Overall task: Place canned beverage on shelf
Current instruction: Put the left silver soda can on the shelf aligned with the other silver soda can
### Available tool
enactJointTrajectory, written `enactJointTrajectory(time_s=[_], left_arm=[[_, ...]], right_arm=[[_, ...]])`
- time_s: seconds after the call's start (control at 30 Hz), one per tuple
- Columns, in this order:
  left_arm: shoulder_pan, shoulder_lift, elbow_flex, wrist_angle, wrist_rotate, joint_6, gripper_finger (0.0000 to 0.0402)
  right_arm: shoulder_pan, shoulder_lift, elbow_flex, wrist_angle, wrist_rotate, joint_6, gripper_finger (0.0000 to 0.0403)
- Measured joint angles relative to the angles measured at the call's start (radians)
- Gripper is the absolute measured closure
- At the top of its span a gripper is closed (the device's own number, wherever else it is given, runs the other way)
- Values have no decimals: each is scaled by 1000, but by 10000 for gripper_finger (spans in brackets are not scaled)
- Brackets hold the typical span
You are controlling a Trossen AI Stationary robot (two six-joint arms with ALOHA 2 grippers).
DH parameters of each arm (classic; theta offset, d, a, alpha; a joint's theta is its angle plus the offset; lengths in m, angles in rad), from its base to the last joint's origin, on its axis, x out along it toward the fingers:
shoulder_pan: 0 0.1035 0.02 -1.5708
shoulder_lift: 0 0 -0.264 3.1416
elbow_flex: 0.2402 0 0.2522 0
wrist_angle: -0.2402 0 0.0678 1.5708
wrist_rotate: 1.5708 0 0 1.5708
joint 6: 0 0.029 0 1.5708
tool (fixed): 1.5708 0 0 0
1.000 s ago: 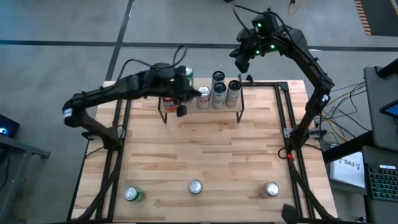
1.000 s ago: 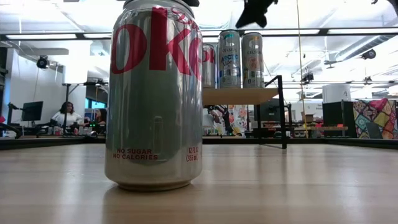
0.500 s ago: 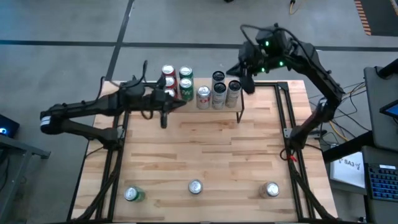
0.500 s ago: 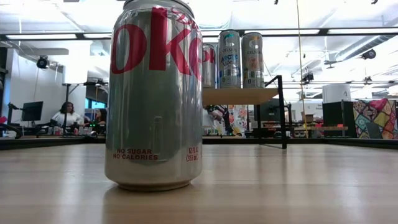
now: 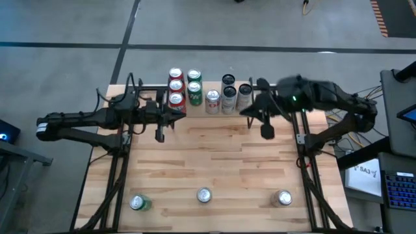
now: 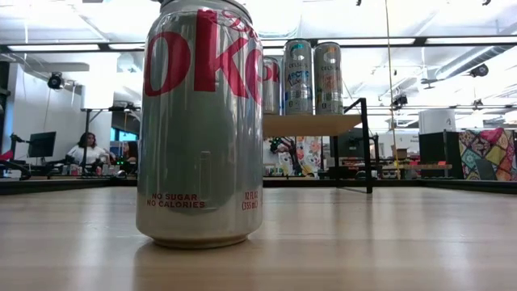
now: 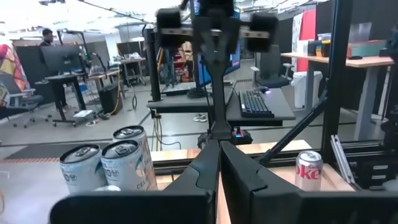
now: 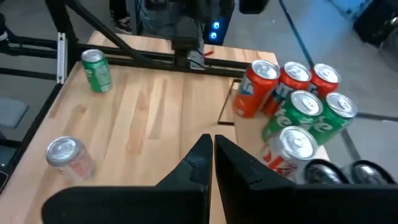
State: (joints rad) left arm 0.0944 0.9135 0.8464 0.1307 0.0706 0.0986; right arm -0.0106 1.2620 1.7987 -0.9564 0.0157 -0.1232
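On the big silver can (image 6: 202, 121) at the front of the low view we read large red letters "oke", cut off at nine o'clock by the can's curve. Near its base, small red print says "NO SUGAR NO CALORIES", and at three o'clock of that, "12 FL OZ". The small silver can (image 7: 309, 170) in the left wrist view carries red lettering that reads "Coke". The labels of the cans on the shelf (image 6: 311, 124) are too small to read.
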Motion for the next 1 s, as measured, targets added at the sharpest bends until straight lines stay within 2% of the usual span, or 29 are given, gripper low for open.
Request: enactJointTrajectory(time_s=[0.17, 0.47, 0.73, 1.0], left_arm=[[0, 11, 0, 13, 0, -15, 402], [-16, 57, 3, 74, 0, -94, 402], [-80, 99, 2, 96, -6, -157, 402], [-216, 112, 2, 90, -170, -141, 402]], right_arm=[[124, -77, -148, 82, 37, 56, 394], [258, -95, -291, 51, 36, 111, 394], [303, -66, -370, 40, 37, 127, 394], [303, 42, -378, 115, 38, 109, 394]])
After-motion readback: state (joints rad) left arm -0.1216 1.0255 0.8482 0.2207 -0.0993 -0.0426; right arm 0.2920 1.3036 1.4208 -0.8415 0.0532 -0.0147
